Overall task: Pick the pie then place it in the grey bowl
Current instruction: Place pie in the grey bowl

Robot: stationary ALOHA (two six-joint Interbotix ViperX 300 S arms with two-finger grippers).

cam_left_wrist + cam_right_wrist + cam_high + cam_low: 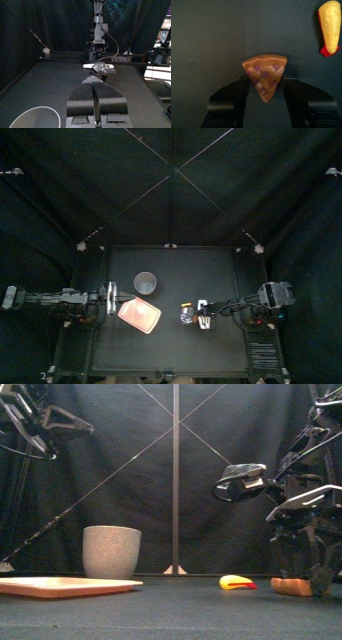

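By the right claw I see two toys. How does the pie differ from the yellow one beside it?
The pie is a short brown wedge with a lattice top; the yellow toy is long, curved and red-edged. The pie lies between the open jaws of the right claw; the yellow toy lies clear of them, off to one side. Both lie flat on the table.

black table [167, 343] with grey cup [111, 551], pink tray [67, 586], pie [265, 75], yellow toy [237, 582]

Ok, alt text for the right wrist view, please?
A lattice-topped pie slice lies on the dark table between the right gripper's open jaws, its narrow end toward the wrist. A yellow and red toy food lies apart from it.
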